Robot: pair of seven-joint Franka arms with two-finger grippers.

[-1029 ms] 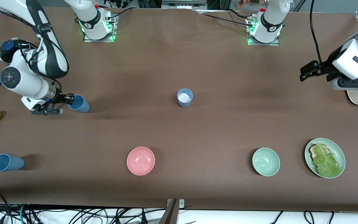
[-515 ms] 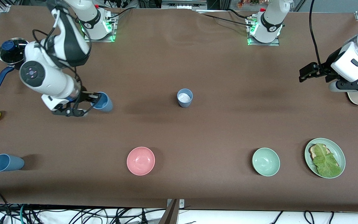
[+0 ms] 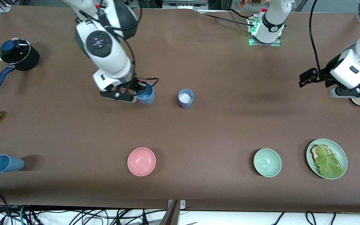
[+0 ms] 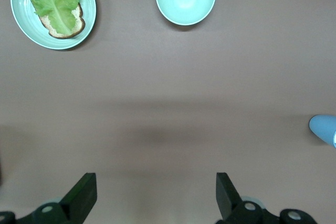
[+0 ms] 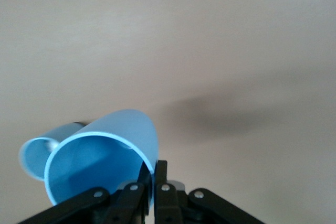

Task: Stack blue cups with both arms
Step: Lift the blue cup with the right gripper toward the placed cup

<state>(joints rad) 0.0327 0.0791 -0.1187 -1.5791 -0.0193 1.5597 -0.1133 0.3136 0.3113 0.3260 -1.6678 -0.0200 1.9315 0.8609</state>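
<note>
Right gripper (image 3: 135, 90) is clenched on the rim of the sky-blue cup (image 3: 145, 95), one finger inside the mouth and one outside, as the right wrist view shows at the cup (image 5: 105, 166). The cup hangs tilted over the table (image 3: 217, 131), near the nine o'clock side of the pale cup (image 3: 186, 98) in the front view and not touching it. The pale cup stands upright mid-table, whitish inside, and peeks out past the held one in the right wrist view (image 5: 39, 156). A third cup (image 3: 7, 163) stands upright at about seven o'clock on the table, at the right arm's end. Left gripper (image 3: 306, 76) waits released, fingers spread wide over bare table at the left arm's end, at about three o'clock; its wrist view shows the gripper (image 4: 155, 198) holding nothing. Pink bowl (image 3: 141, 161) and green bowl (image 3: 267, 162) sit upright along the six o'clock edge, well apart.
</note>
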